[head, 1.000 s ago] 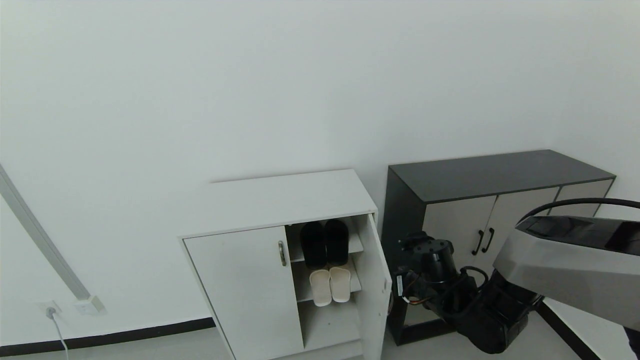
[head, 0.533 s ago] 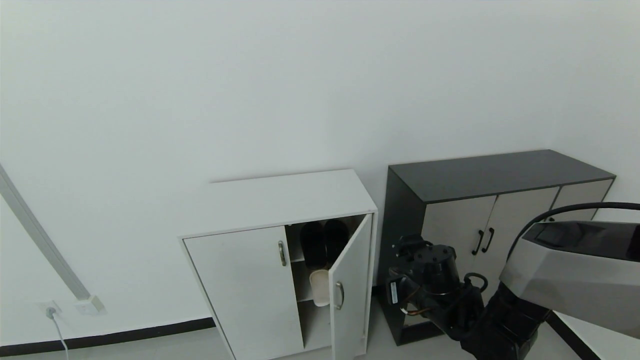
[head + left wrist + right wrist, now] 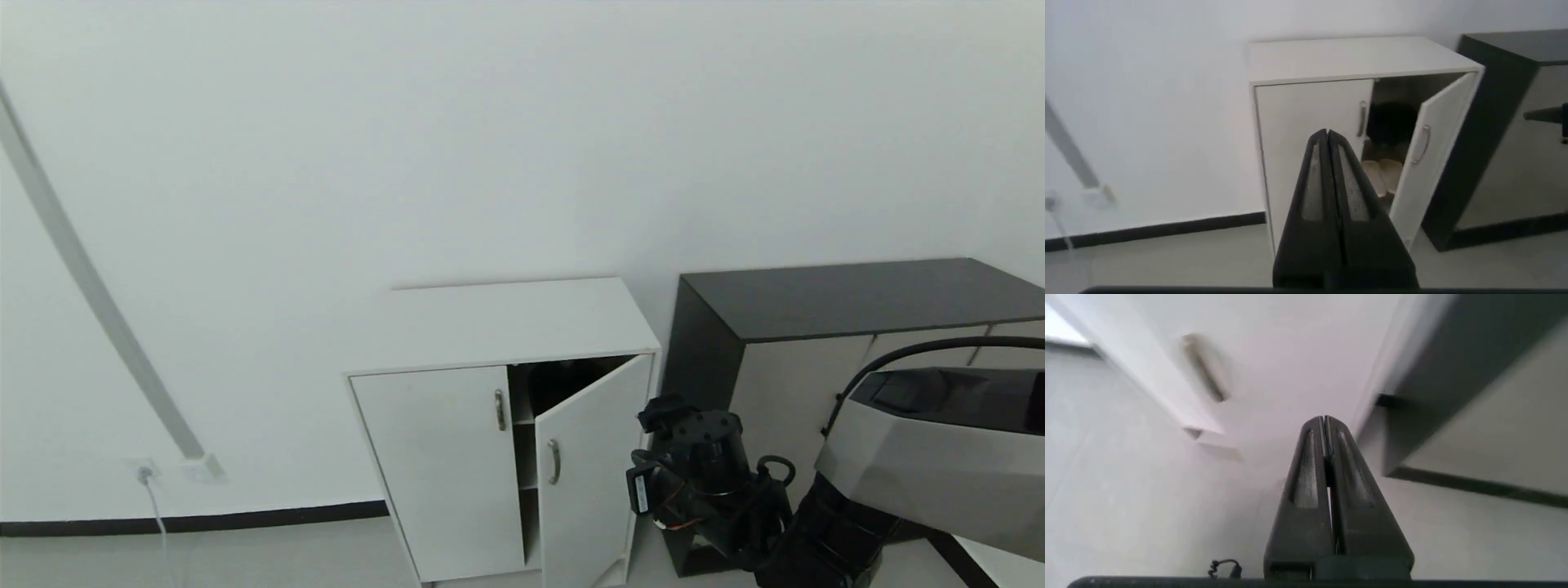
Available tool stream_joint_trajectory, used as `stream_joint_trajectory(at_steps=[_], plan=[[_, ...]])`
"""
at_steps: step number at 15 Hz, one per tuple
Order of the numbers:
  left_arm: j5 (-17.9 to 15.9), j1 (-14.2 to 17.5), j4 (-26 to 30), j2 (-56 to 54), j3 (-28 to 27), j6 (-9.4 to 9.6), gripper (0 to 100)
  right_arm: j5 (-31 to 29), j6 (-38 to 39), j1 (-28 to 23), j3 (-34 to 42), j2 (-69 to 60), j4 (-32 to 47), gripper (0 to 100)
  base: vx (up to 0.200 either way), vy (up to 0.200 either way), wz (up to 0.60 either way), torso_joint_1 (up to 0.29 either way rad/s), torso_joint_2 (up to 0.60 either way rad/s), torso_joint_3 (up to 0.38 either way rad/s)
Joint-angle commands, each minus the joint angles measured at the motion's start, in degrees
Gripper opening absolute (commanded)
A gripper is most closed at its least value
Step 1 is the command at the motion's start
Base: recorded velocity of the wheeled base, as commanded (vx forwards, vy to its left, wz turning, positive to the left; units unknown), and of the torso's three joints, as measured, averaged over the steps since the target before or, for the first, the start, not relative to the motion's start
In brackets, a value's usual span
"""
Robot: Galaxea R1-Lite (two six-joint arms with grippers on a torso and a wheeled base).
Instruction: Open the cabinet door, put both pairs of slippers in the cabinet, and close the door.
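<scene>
Plainly, the right fingers [image 3: 1308,465] were pressed flat together and held nothing. Their tips were aimed at the outer face of the white cabinet's right door [image 3: 1290,351] and were close to it, though whether they touched it could not be told. The left fingers [image 3: 1315,180] were likewise pressed together and empty, well back from the white cabinet [image 3: 1355,59] and pointed at its front. The right door stood ajar, swung partly out with its metal handle [image 3: 553,461] facing forward, while the left door [image 3: 441,469] was shut. Through the gap, the left wrist view showed the pale slippers [image 3: 1382,173] on the middle shelf and the black slippers [image 3: 1392,122] as a dark shape on the shelf above. The right arm [image 3: 702,474] sat low, just to the right of the ajar door and in front of the dark cabinet [image 3: 857,298], which stood just beside the white one against the wall. A wall socket [image 3: 144,471] with a cord sat low on the wall, well off to the left, at the foot of a slanted grey conduit [image 3: 82,269].
</scene>
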Motion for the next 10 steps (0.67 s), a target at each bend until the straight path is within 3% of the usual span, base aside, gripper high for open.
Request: stream_joint_trajectory(at_steps=[1, 6, 10], plan=[[0.0, 0.06, 0.04, 0.07, 0.0, -0.01, 0, 0.32, 0.1, -0.06, 0.16, 0.19, -0.19, 0, 0.0, 0.0, 0.6, 0.007, 0.0, 0.002], [0.0, 0.06, -0.05, 0.07, 0.0, -0.01, 0, 0.76, 0.01, -0.67, 0.52, 2.21, -2.3, 0, 0.0, 0.0, 0.0, 0.0, 0.0, 0.0], [0.09, 0.06, -0.05, 0.07, 0.0, -0.1, 0, 6.56, -0.16, -0.76, 4.91, 2.3, -7.05, 0, 0.0, 0.0, 0.0, 0.0, 0.0, 0.0]])
